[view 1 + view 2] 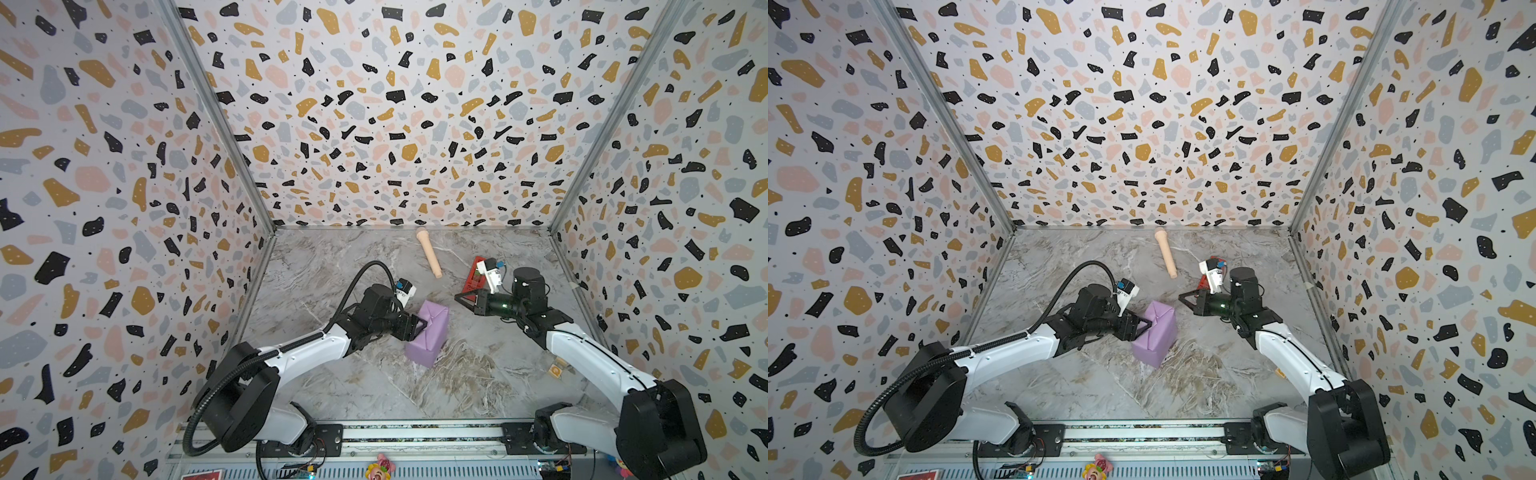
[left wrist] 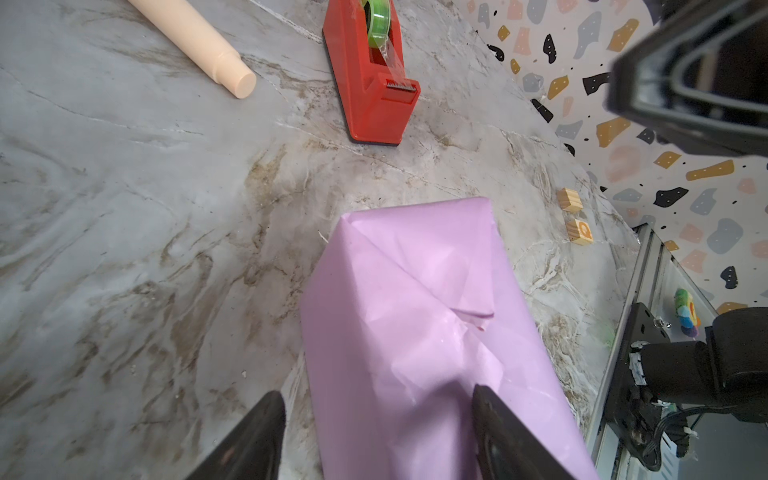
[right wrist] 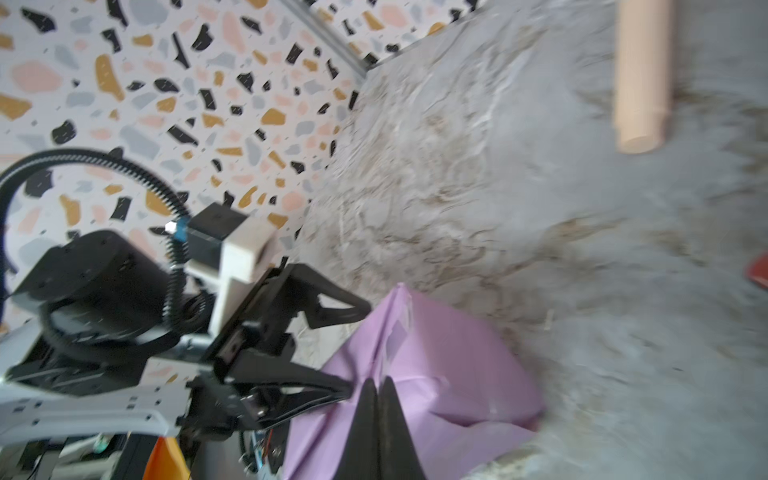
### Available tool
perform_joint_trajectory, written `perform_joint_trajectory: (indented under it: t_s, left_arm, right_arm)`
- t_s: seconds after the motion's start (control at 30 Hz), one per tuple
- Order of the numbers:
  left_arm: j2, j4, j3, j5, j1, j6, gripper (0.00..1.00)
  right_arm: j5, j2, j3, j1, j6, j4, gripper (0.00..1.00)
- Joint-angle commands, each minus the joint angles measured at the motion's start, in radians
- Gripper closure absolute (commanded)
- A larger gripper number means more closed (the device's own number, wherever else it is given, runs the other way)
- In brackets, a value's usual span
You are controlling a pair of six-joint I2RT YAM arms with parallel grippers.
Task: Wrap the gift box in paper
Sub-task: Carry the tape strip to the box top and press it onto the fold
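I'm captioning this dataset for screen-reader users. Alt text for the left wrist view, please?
A box-shaped parcel in lilac paper stands on the marble table, one end between the open jaws of the left gripper. Beyond it lie a red tape dispenser, a beige microphone handle and two wooden blocks.

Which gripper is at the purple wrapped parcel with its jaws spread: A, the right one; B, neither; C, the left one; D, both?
C: the left gripper has its jaws spread at one end of the paper, while the right gripper is shut and apart from it.
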Motion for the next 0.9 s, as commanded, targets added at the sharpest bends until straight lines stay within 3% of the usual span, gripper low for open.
perform_joint_trajectory:
  t_s: [0.0, 0.33, 0.87]
  left_arm:
    - [0.033, -0.158, -0.022, -0.066, -0.003, 0.033, 0.3]
    - [0.034, -0.158, -0.02, -0.063, -0.003, 0.034, 0.3]
    - [0.034, -0.154, -0.023, -0.06, -0.003, 0.032, 0.3]
  right_arm:
    - [-0.011, 0.019, 0.054, 0.065, -0.053, -0.128, 1.0]
    - [0.015, 0.139, 0.132, 0.194, -0.097, -0.196, 1.0]
    - [0.054, 0.184, 0.176, 0.214, -0.127, -0.217, 1.0]
